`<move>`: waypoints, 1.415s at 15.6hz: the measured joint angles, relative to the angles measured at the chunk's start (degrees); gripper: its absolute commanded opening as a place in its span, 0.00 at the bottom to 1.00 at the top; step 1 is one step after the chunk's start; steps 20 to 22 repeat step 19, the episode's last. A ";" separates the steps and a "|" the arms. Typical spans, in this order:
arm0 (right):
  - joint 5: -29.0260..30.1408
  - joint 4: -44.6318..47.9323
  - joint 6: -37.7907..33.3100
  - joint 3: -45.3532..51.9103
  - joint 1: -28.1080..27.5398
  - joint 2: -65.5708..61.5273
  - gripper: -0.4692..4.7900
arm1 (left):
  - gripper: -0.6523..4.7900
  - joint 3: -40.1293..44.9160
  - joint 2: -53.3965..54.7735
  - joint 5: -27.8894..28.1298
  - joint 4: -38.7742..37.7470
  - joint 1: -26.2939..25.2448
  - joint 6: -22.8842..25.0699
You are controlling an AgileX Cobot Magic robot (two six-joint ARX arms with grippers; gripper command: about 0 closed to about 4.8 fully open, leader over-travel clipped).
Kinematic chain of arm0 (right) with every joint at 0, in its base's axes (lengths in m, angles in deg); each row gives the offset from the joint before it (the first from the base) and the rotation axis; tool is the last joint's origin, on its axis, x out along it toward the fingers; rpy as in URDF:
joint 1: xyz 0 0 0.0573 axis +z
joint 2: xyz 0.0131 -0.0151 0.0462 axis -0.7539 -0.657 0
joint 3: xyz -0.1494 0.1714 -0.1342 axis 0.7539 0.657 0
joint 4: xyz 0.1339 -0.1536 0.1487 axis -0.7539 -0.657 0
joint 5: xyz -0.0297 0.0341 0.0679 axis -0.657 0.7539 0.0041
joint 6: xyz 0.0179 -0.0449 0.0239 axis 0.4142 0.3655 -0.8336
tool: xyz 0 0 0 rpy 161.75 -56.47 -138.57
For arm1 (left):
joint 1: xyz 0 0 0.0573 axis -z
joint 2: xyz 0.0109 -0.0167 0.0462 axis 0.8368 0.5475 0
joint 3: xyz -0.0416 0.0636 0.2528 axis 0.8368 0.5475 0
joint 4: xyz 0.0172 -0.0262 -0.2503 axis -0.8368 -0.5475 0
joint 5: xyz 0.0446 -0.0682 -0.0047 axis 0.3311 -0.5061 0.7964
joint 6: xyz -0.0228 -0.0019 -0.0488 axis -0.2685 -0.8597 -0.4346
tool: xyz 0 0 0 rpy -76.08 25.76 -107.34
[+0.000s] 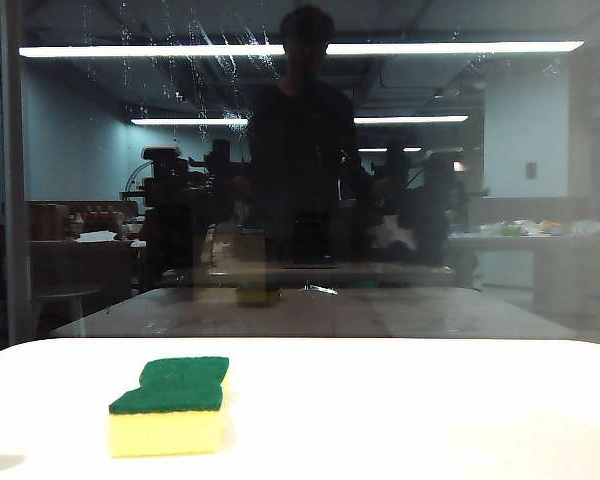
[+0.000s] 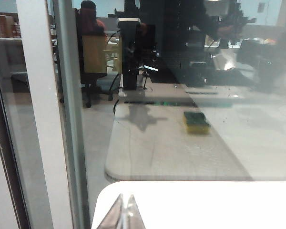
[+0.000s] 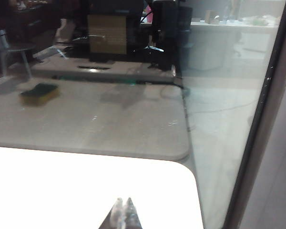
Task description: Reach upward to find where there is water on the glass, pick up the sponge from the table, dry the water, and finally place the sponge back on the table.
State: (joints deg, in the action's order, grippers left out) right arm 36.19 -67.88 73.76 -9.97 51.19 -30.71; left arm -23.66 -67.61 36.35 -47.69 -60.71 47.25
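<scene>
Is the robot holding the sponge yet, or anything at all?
No, nothing is held. The sponge lies alone on the table. The left tool and the right tool are both shut and empty at the table's near edge.

Mirrored in the pane I see a dim room: two long bright light strips (image 1: 300,48) run across its ceiling, with shorter ones lower down. A dark figure of a person (image 1: 302,150) stands in the middle. A grey window frame post (image 2: 43,114) rises at one side.
</scene>
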 measured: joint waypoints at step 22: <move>-1.44 -2.95 0.26 1.38 -0.02 0.04 0.09 | 0.11 0.00 0.00 0.00 0.00 0.00 -0.09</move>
